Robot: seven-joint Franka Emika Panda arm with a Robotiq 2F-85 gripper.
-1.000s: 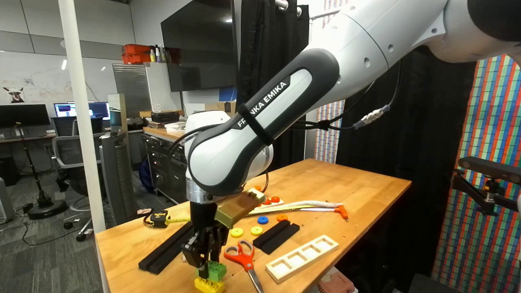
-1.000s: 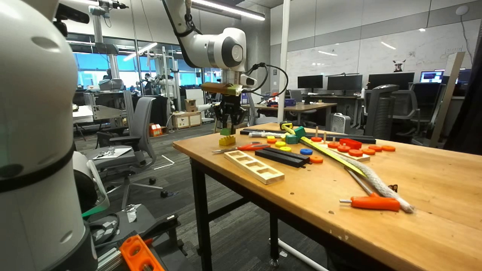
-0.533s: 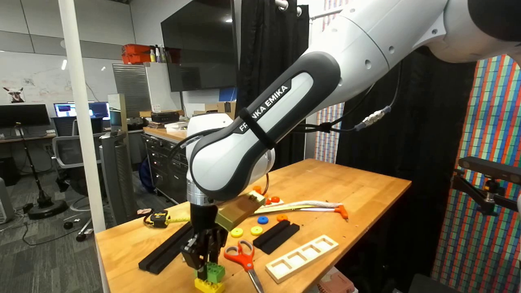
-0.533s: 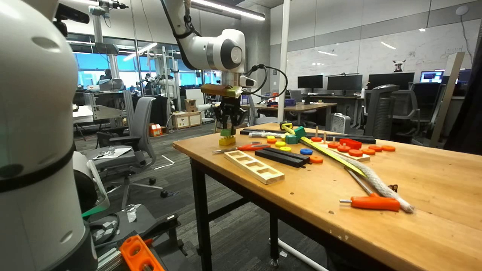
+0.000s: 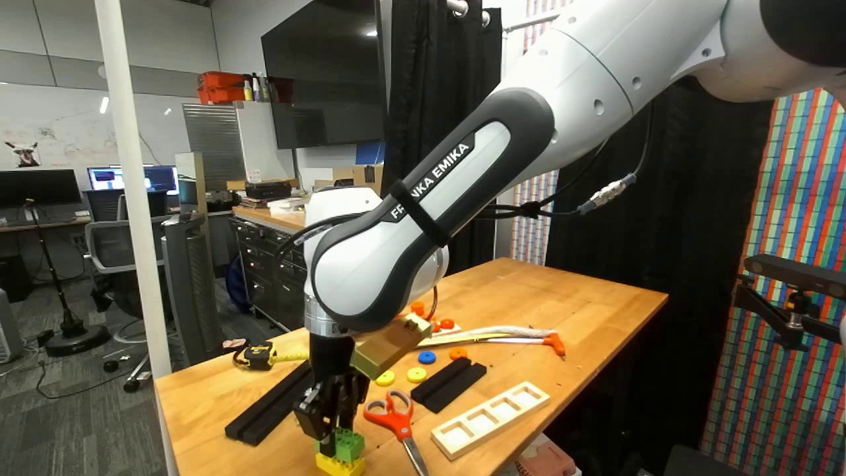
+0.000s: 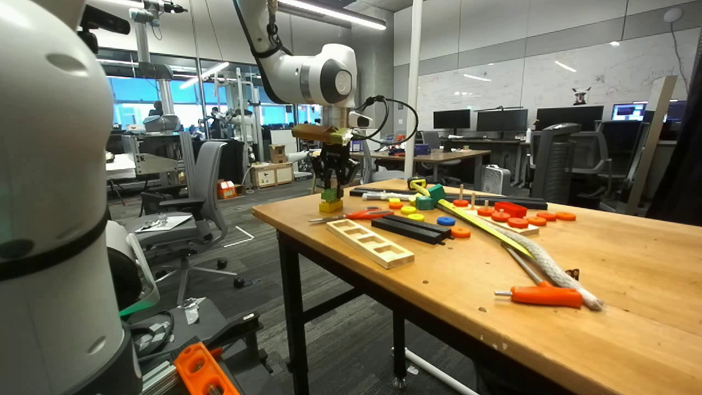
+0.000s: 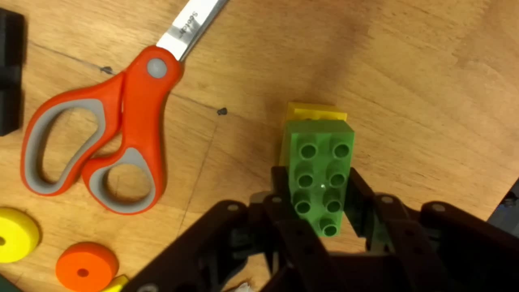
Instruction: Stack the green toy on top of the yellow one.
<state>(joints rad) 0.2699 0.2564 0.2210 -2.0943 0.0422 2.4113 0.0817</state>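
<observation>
The green block is held by the jaws, which point downward and stand tight against its two long sides, so they are apart from each other only by its width. Its studs look upward. Directly under it is the yellow block, which rests on the worktop. In both exterior views the green block appears to sit upon the yellow block, but whether the two are pressed fully together cannot be told. In the wrist view, an end of the yellow block shows beyond the end of the green block. Near the blocks, but apart from them, lie the scissors with orange and grey handles. Near the scissors there is a wooden tray with four compartments. Farther on the worktop are a blue disc and a yellow-and-black tape measure.
</observation>
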